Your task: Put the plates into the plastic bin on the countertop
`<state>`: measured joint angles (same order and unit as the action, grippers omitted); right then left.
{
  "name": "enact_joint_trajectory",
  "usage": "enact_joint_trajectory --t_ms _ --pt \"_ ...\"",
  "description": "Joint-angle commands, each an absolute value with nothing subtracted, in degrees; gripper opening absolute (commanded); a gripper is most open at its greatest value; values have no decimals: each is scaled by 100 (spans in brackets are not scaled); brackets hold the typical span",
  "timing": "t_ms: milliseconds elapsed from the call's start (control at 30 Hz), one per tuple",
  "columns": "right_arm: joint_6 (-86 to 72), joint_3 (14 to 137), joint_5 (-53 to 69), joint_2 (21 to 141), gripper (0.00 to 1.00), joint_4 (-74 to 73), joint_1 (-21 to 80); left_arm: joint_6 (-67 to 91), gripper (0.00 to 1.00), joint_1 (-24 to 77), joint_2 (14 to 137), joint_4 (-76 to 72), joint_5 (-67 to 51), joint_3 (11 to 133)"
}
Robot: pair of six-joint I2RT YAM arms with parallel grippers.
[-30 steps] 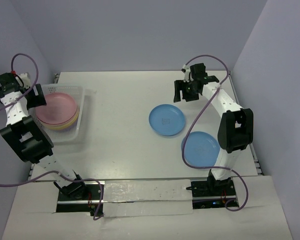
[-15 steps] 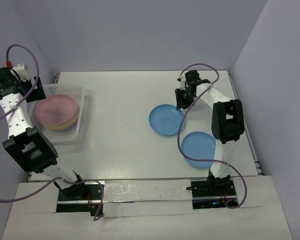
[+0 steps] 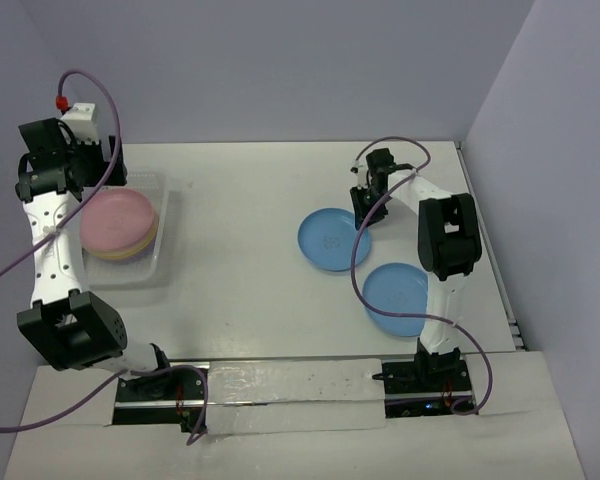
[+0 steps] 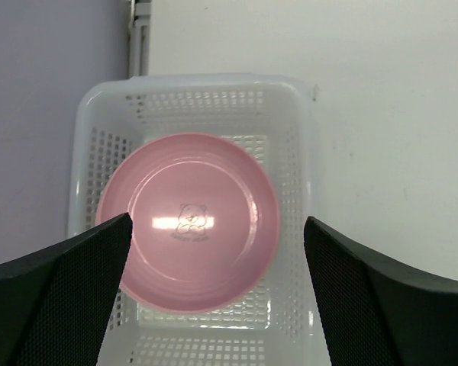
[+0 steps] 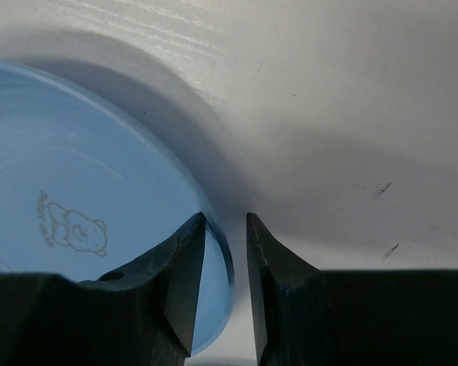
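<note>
plates (image 4: 189,221) lie stacked in the bin (image 4: 191,95) under the left gripper (image 4: 216,223), wide open and empty. two blue plates (image 3: 333,240) wait on the countertop (image 3: 240,260); the right gripper (image 5: 225,219) straddles one rim, jaws narrow, grip uncertain.

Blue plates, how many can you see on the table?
2. One blue plate lies mid-right on the countertop; the other blue plate lies nearer the front edge. More could hide under the pink plate in the plastic bin.
</note>
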<state>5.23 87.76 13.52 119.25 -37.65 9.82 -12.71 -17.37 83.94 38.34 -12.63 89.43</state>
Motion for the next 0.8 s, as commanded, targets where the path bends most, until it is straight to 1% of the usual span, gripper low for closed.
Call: enact_joint_trajectory --t_ms 0,67,100,133,167,267,367,533,633,767 --pt "575 8867 1485 12024 28 -3697 947 -1252 99 -1294 8107 3830 -1671 8836" --pt "563 8946 1569 12079 19 -3772 940 -1213 99 -1055 8069 3849 -1722 8772" --pt "563 8974 1631 12073 13 -3813 943 -1190 99 -953 8068 3861 -1762 8753" --pt "561 8998 1733 12032 4 -3860 949 -1122 99 -824 8070 3896 -1876 8697" --pt "553 8989 1815 11967 0 -3876 949 -1099 99 -736 8077 3914 -1907 8666" --pt "506 8938 2187 11473 0 -3885 1012 -1007 99 -343 8128 4099 -2219 8560" --pt "460 8866 2384 10904 0 -3846 1282 -934 99 205 8216 4247 -2482 8444" --pt "357 9018 2136 10415 0 -3938 2066 -814 99 1280 8160 4042 -2306 8021" --pt "210 9210 2171 10334 0 -4050 2398 -712 99 1618 8259 3999 -2374 7880" --pt "113 9439 2232 10240 0 -4175 2624 -556 99 1679 8346 3911 -2492 7777"
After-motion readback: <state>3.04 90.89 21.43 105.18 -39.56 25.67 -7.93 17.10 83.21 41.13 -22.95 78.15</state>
